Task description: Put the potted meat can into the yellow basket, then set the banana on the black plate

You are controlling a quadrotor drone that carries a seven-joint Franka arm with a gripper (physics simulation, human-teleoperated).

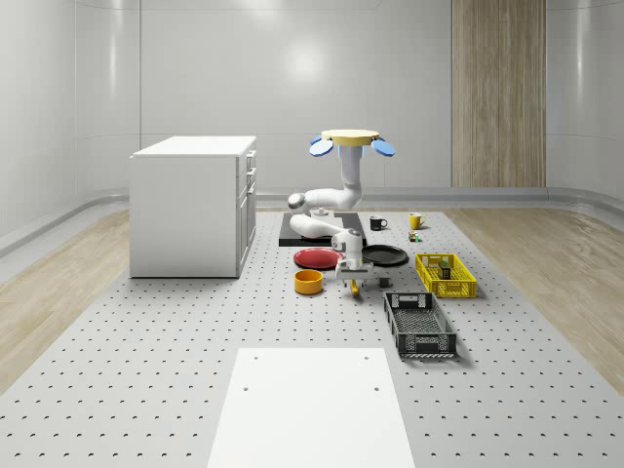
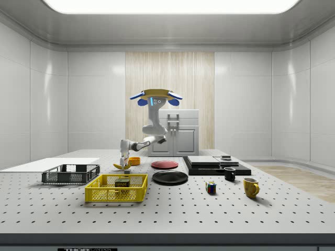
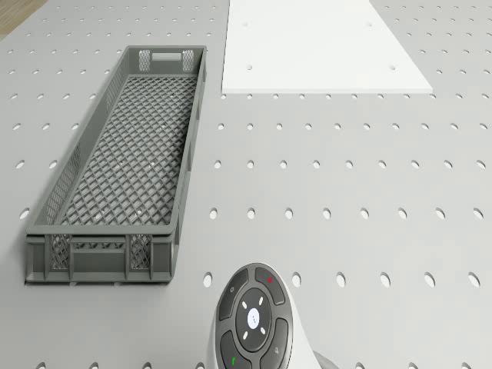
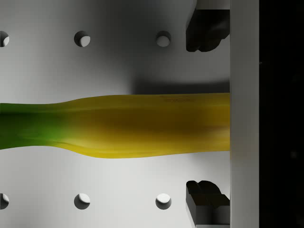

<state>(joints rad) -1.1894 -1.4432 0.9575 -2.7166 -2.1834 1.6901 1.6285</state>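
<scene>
Can (image 2: 123, 183) sits inside the yellow basket (image 2: 116, 195), so the first half of the task looks finished; banana step is in hand. Drone (image 1: 352, 139) hovers above the table (image 1: 175, 361), over the ground between the white board (image 2: 216, 168) and the black plate (image 1: 384, 255). Arm reaches down and forward to the banana (image 4: 142, 126), which lies flat on the table just beside the orange bowl (image 1: 308, 282) and near the red plate (image 1: 318, 257). Gripper (image 4: 207, 116) hangs straight over the banana, fingers (image 4: 207, 29) spread wide, one on each side of the fruit and clear of it; nothing held. Fingertips appear close to table level. Next move, as I judge it: close across the banana's thick middle, lift, then carry to the black plate. Grey crate (image 3: 123, 165) lies well apart on the far side from the plate, not in the way.
</scene>
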